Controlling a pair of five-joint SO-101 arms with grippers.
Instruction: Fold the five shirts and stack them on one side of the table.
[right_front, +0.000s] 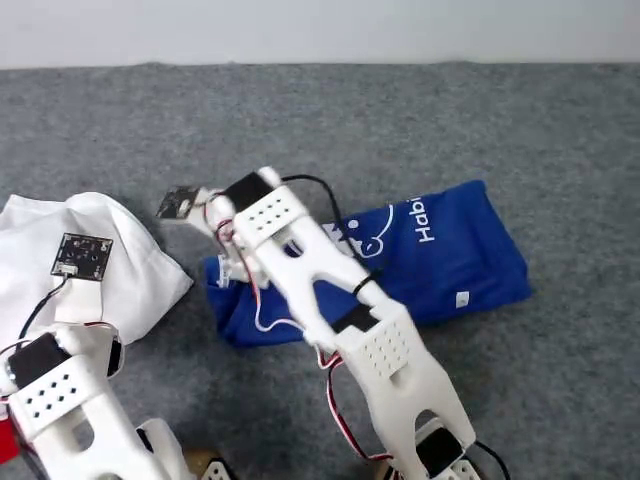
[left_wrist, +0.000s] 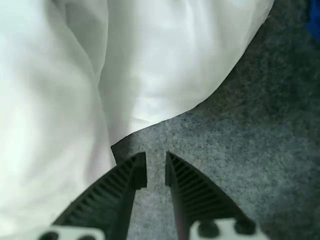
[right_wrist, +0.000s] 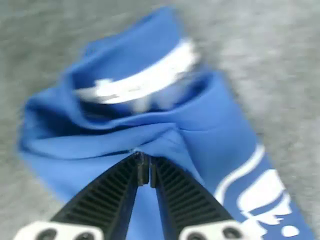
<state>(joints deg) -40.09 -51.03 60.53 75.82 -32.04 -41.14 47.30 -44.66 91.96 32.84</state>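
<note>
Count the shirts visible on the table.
2. A folded blue fabric shirt with white print lies mid-table, pinched by the right gripper; a crumpled white fabric shirt lies at the left, by the left gripper. Others may hide beneath the white one.

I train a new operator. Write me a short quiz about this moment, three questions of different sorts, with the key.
1. True or false: the blue shirt lies on top of the white shirt.
2. What does the right gripper pinch with its fingers? A) blue shirt B) white shirt C) nothing
3. Fill in: the left gripper is beside the ___ shirt.
Key: 1 false; 2 A; 3 white.
</note>
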